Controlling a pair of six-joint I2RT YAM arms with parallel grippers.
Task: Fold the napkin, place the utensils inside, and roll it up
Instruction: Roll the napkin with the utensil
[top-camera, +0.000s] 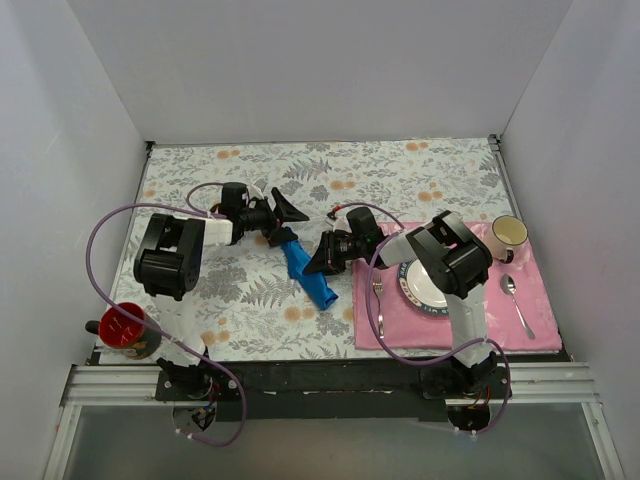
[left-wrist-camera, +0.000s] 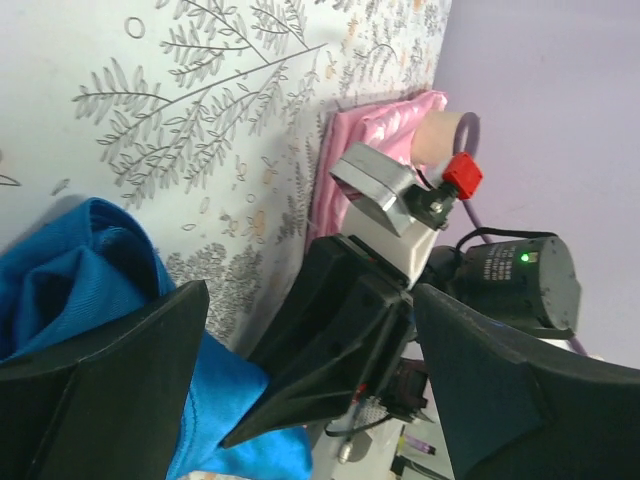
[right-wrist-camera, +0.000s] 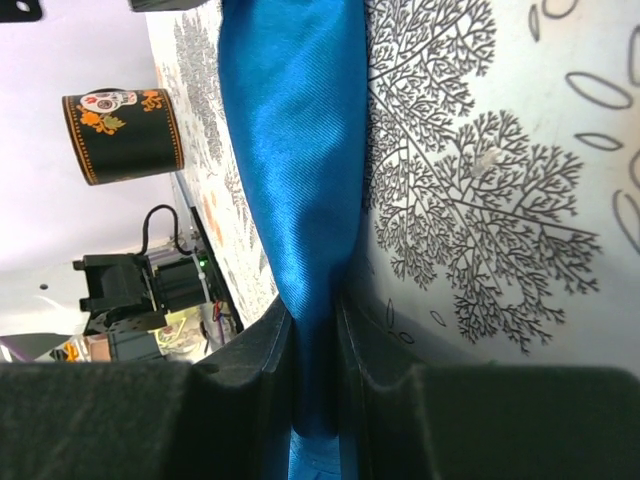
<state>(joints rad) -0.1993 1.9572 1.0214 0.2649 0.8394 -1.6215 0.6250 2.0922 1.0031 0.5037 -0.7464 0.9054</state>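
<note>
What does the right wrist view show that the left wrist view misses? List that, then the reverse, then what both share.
Only the right wrist view: a black mug with orange print. Only the left wrist view: the open left gripper, the pink placemat and a cup at its edge. Both: the right gripper shut on the blue napkin, and the leaf-patterned tablecloth.

On the right we see a pink placemat (top-camera: 440, 332) bearing a plate (top-camera: 420, 288) and cream cup (top-camera: 507, 234); a dark mug (top-camera: 127, 330) stands near-left.
</note>
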